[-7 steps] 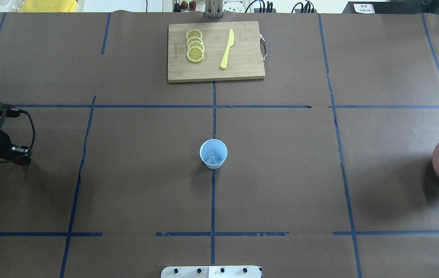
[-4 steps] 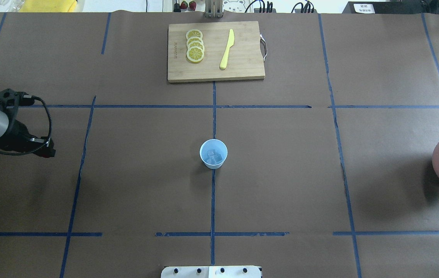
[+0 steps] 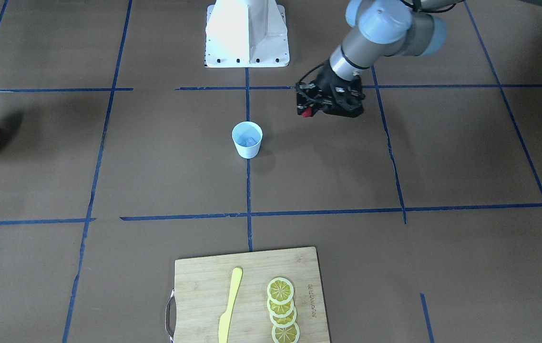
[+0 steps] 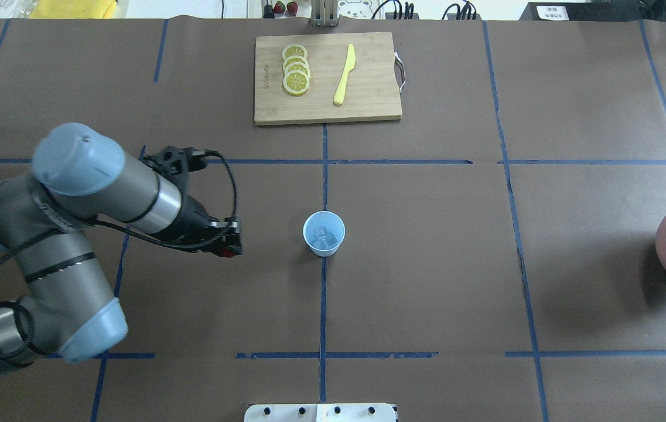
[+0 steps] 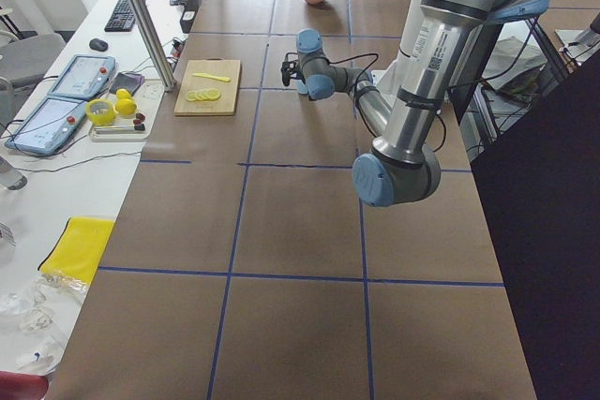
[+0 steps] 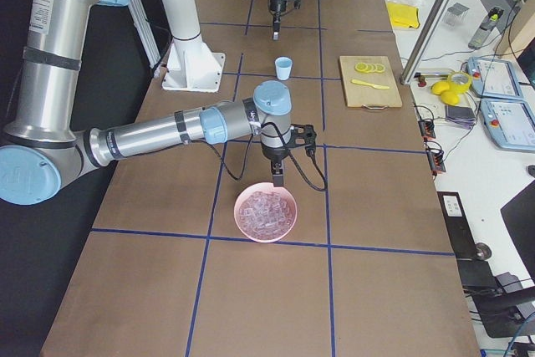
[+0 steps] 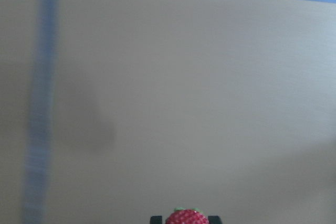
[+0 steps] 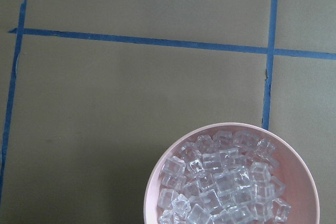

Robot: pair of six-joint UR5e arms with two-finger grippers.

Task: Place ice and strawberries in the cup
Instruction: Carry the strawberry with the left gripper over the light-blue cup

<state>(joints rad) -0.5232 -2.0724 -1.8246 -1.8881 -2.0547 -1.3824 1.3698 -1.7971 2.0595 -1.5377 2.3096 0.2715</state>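
Left end effector (image 4: 230, 252) clamping strawberry (image 7: 187, 217), seeded skin clear only in wrist view, ice (image 4: 322, 235) in cup (image 4: 324, 251) seen overhead

One camera looked down from behind the base (image 4: 321, 412), another faced it from across the table (image 3: 442, 157); both showed the cup (image 4: 324, 233). Side cameras looked along the table. Wrist cameras looked closely downward.

I work in a robotics lab: my table (image 4: 426, 264) is brown-papered and gridded with blue tape (image 4: 323, 305), with teach pendants (image 5: 52, 124) and a keyboard (image 5: 123, 11) on the bench (image 5: 56, 194) along its far edge.
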